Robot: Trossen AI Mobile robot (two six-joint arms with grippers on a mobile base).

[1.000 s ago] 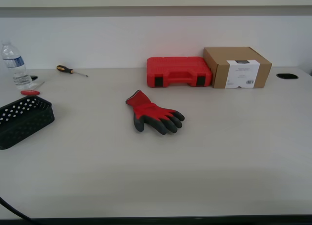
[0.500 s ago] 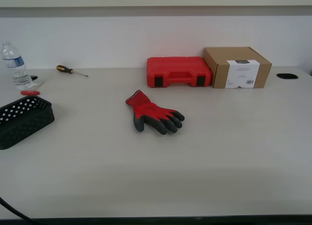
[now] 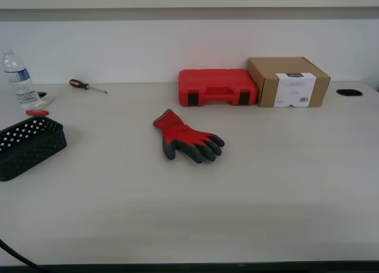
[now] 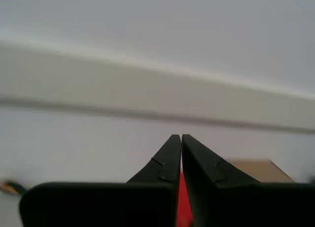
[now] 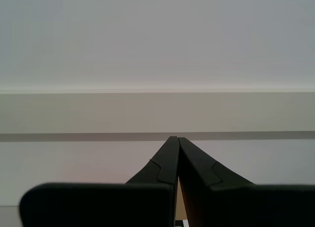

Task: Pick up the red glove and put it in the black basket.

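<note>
The red glove (image 3: 186, 137) lies flat near the middle of the table, red cuff toward the back, dark fingers toward the exterior view's right. The black basket (image 3: 26, 146) with perforated walls stands at the exterior view's left edge, empty as far as I can see. My first gripper (image 4: 179, 137) is shut and empty, raised and aimed at the far wall. My second gripper (image 5: 175, 138) is shut and empty, also aimed at the wall. Neither arm shows in the exterior view.
A red tool case (image 3: 217, 86) and a cardboard box (image 3: 288, 81) stand at the back. A water bottle (image 3: 18, 79), a screwdriver (image 3: 86, 85) and a small flat red object (image 3: 36, 112) lie at the back left. A dark cable (image 3: 15, 254) crosses the front left corner.
</note>
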